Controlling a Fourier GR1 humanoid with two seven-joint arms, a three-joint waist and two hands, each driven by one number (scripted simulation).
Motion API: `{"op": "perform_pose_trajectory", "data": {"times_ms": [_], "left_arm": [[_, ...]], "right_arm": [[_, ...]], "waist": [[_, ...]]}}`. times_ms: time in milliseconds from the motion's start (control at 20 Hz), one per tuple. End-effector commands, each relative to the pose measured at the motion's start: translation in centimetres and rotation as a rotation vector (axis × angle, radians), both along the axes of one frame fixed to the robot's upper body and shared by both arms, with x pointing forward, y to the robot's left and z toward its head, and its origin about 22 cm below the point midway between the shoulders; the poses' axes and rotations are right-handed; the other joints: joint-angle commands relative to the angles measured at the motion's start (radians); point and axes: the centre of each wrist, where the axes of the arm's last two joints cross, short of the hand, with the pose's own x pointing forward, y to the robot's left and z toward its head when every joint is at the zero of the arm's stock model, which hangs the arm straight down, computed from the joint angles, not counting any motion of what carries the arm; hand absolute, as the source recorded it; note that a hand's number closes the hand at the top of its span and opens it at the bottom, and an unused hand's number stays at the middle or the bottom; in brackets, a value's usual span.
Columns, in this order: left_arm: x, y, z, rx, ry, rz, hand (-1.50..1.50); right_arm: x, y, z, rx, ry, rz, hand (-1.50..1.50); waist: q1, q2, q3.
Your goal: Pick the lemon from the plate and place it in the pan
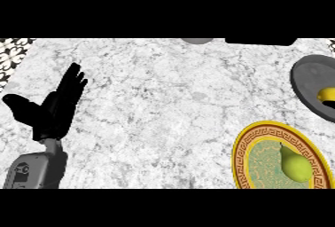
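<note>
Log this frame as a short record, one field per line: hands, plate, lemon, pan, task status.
left hand: left hand open, fingers up, resting at the view's left
right hand: a black fingertip at the right edge, by the lemon
plate: gold-rimmed plate at lower right
lemon: yellow lemon lying in the pan
pan: grey pan at the right edge, the lemon partly visible in it
task status: lemon in the pan

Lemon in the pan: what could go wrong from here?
1. The lemon lies in the pan, close to the view's edge, and only a fingertip of the right hand shows; its moves go largely unseen.
2. The pan is cut off at the right edge and already holds the lemon, which may roll.
3. The left hand rests open far across the counter, poorly placed to help.
</note>
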Motion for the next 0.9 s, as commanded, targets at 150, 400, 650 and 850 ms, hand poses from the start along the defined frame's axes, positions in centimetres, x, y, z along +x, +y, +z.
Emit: {"op": "perform_pose_trajectory", "data": {"times_ms": [150,400,650,850], "left_arm": [[-0.5,0.5,-0.8,-0.016,0.006,0.015,0.00],[-0.4,0.7,-0.6,-0.008,0.008,0.031,0.00],[-1.5,2.0,-1.0,-0.012,0.005,0.049,0.00],[-1.8,1.6,-1.7,-0.012,0.018,0.035,0.00]], "right_arm": [[-1.9,-3.0,1.8,0.284,-0.216,0.000,-1.50],[-4.8,-6.3,3.1,0.532,-0.274,-0.022,-1.50],[-10.1,-9.9,2.7,0.635,-0.315,0.021,-1.50],[-12.4,-11.5,3.5,0.732,-0.292,0.111,-1.50]], "waist": [[-0.021,-0.007,0.000],[-0.034,-0.006,0.001],[-0.034,-0.007,0.003],[-0.040,-0.011,0.002]]}}
